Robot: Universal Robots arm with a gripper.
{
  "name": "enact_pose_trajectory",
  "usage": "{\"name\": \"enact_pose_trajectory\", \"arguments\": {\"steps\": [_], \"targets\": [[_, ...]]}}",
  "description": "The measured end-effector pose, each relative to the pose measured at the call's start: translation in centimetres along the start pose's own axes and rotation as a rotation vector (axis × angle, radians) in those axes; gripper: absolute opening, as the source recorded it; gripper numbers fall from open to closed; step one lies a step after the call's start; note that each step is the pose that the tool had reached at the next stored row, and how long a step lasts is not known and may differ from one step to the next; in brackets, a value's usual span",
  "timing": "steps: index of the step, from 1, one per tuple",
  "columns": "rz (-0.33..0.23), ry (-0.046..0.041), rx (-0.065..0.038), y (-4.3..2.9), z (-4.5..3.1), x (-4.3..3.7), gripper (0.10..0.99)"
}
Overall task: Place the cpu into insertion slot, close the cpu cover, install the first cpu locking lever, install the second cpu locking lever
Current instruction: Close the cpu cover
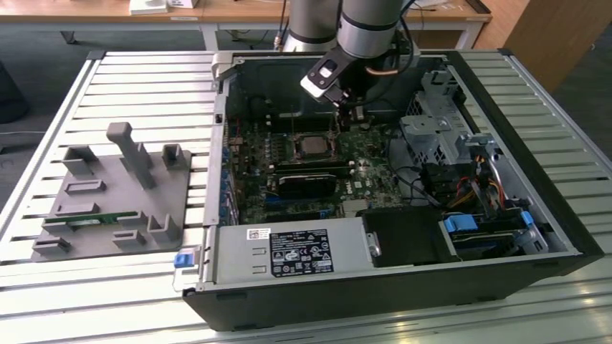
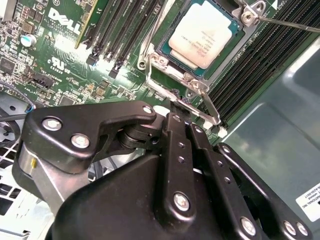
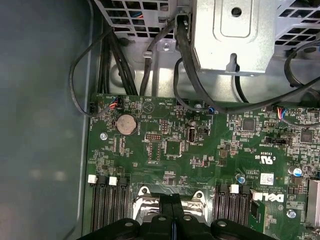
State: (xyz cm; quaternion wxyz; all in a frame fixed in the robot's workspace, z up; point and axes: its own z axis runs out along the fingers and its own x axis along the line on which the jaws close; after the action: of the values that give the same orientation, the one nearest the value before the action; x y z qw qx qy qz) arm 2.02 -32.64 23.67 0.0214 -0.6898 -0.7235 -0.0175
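— Where's your cpu [image 2: 205, 31]?
— Flat in the window of the cpu cover [image 2: 194, 84], on the green motherboard [image 2: 65, 60].
— And your gripper [image 2: 182, 116]?
— Just beside the cover's edge, jaws pressed together at a wire lever [image 2: 172, 96]. I can't tell whether they pinch it.

The cpu [image 2: 207, 32] runs off the edge in the second wrist view; the gripper [image 2: 182, 120] blocks the board [image 2: 60, 65] behind it there, and most of the cover [image 3: 143, 204] in the first wrist view; the arm [image 1: 368, 25] is cropped in the exterior view.
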Motion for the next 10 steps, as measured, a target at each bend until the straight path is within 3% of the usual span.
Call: {"name": "enact_pose_trajectory", "arguments": {"steps": [10], "targets": [[0.000,0.0001,0.000,-0.69,0.22,0.02,0.106]]}}
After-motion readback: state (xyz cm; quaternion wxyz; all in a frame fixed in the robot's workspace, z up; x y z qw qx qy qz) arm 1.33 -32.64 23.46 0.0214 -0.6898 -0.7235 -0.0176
